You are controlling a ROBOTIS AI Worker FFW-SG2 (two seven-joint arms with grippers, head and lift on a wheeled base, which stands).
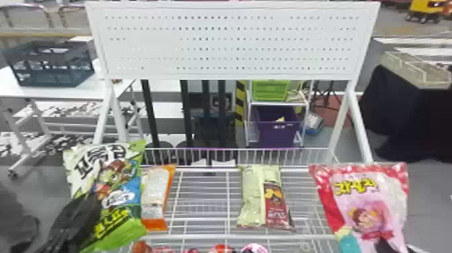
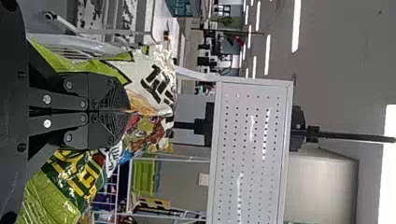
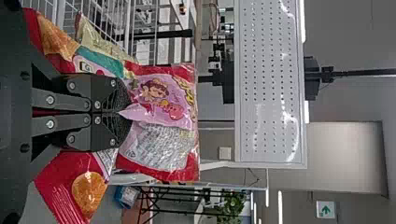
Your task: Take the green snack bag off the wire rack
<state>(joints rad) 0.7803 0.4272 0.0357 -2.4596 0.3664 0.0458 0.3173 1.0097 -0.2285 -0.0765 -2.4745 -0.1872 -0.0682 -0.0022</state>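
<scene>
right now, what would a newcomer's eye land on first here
Probably the green bag, pinched in the left gripper at the head view's left, and the pink bag in the right gripper at its right. After that, the wide white pegboard across the top, behind them.

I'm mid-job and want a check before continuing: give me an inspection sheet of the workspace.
Surface: white wire rack, upright bars at far edge.
Job's things: green snack bag, held at rack's left side.
Clutter: orange-edged bag and pale green bag on the rack.
Grippers: left gripper closed on green snack bag; right gripper closed on pink bag.
Cables: nothing seen on the rack.
Surroundings: perforated white panel and purple bin beyond the rack.
</scene>
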